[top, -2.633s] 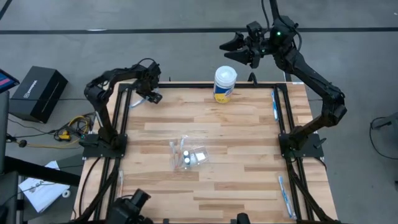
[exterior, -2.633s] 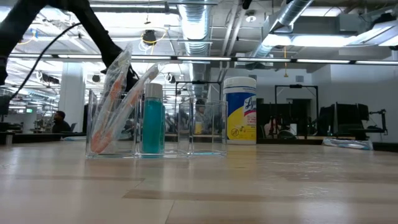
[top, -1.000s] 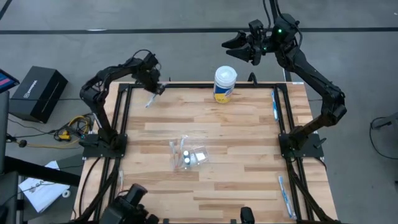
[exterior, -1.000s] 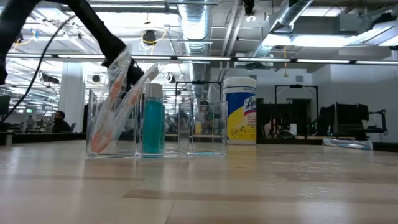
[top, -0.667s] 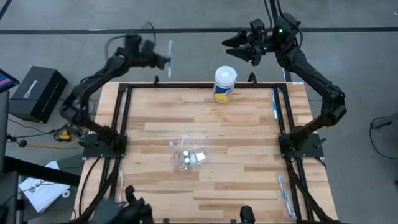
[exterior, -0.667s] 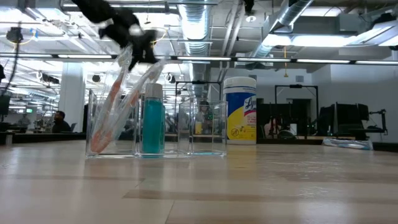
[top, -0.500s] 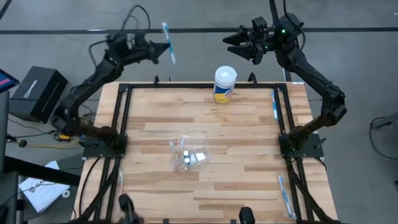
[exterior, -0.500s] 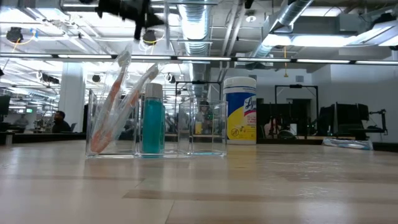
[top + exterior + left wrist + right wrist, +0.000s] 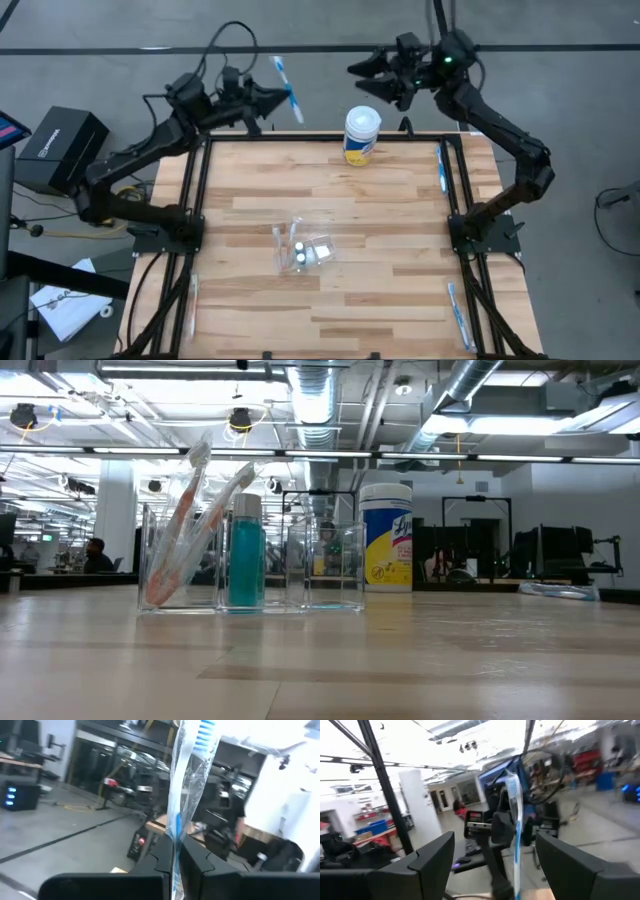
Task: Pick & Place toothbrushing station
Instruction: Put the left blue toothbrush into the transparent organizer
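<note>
- A blue toothbrush in a clear wrapper is held up in the air near the top middle of the high view, past the far edge of the table.
- The left gripper is squeezed shut on the middle of the wrapped toothbrush.
- The right gripper is spread wide open with nothing in it, at the upper right of the high view, and is pointed at the brush.
- The brush looks light and stiff. The wrapper looks thin, crinkly and slippery, so it is best taken by the hard handle inside, not by the loose plastic.
- A clear organizer is set on the wooden table, with a teal bottle and orange brushes inside.
- A wipes tub is stood at the far edge.
- A big, bright workshop is seen behind.
</note>
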